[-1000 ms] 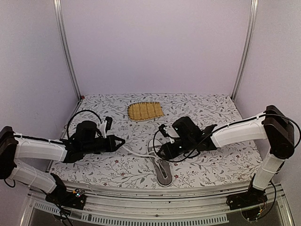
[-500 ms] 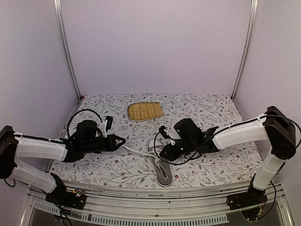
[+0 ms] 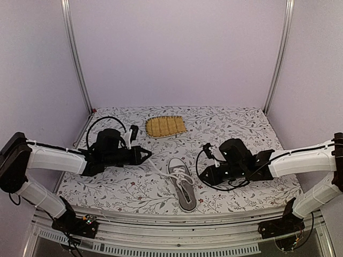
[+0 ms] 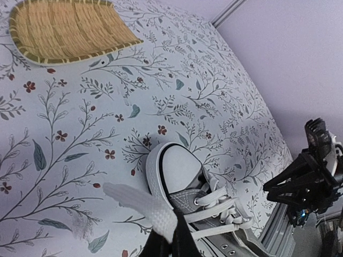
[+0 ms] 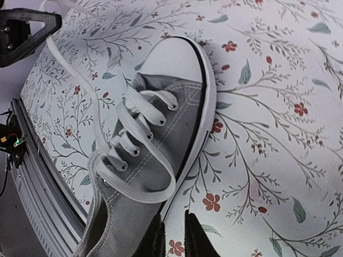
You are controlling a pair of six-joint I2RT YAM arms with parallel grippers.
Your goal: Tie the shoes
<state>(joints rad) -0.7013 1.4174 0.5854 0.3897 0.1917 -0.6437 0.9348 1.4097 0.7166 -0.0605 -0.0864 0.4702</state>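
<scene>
The small grey sneaker (image 3: 183, 184) with white toe cap and white laces lies near the table's front edge, toe pointing away. My left gripper (image 3: 147, 156) is up and left of the toe, shut on the end of one white lace (image 4: 140, 205), which runs back to the shoe (image 4: 206, 206). My right gripper (image 3: 201, 174) is just right of the shoe. In the right wrist view its fingertips (image 5: 195, 235) stand a narrow gap apart with nothing between them, beside the sole of the shoe (image 5: 161, 134). A lace loop (image 5: 139, 187) drapes over the shoe's side.
The yellow woven bamboo mat (image 3: 165, 126) lies at the back centre and shows in the left wrist view (image 4: 64, 29). The floral tablecloth (image 3: 241, 126) covers the table. The metal front rail (image 3: 177, 241) runs close to the shoe's heel.
My right gripper has pulled away to the right, off the laces, and now sits beside the shoe. My left gripper has moved right and farther back with the lace end.
</scene>
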